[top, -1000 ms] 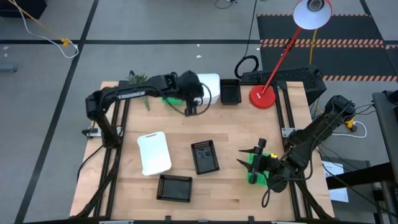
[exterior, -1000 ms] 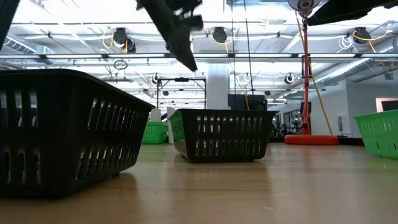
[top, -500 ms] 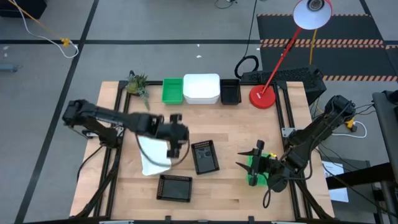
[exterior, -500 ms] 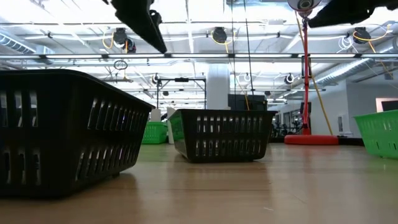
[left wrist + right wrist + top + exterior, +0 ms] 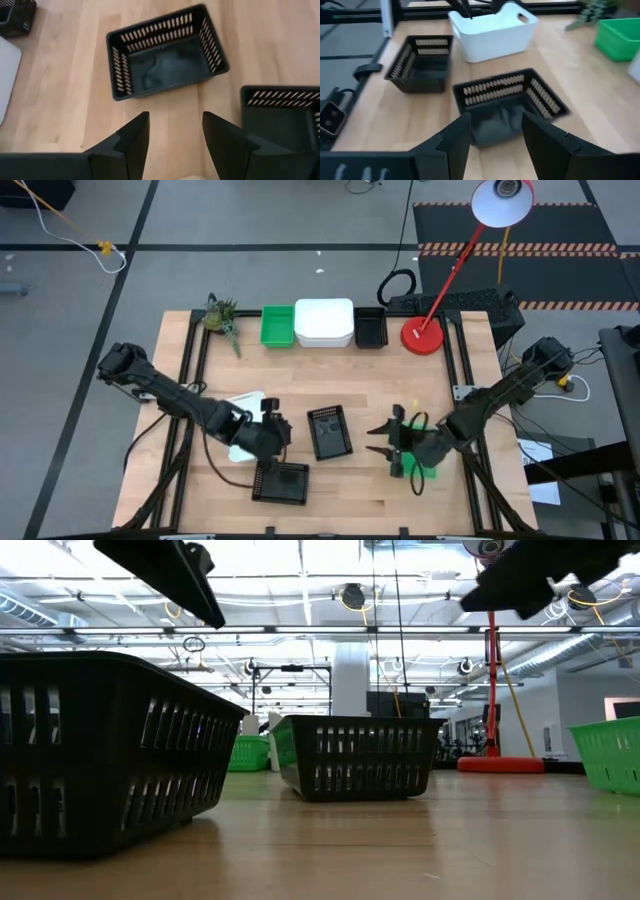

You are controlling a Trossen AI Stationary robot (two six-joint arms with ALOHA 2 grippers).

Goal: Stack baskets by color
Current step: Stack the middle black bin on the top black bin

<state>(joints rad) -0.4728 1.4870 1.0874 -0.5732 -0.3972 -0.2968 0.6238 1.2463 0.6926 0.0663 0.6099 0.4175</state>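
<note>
Two loose black baskets stand on the wooden table: one in the middle [image 5: 330, 431], one by the near edge [image 5: 281, 481]. A loose white basket [image 5: 243, 402] lies left of them, mostly hidden under my left arm. A loose green basket [image 5: 424, 466] rests near the right edge. A green [image 5: 277, 326], a white [image 5: 324, 323] and a black basket [image 5: 370, 328] stand in a row along the far edge. My left gripper [image 5: 284, 430] hovers open just left of the middle black basket [image 5: 165, 52]. My right gripper [image 5: 378, 442] hovers open right of it [image 5: 510, 105].
A red lamp base [image 5: 422, 337] stands at the far right corner, its pole leaning over the table's edge. A small green plant [image 5: 221, 313] sits at the far left corner. Bare wood [image 5: 300, 380] lies between the far row and the loose baskets.
My left gripper has swung from the far row of baskets toward the near edge, sinking, and now hangs over the far edge of the black basket there. My right gripper has shifted left off the green basket toward the middle black basket and has turned. No basket has moved.
</note>
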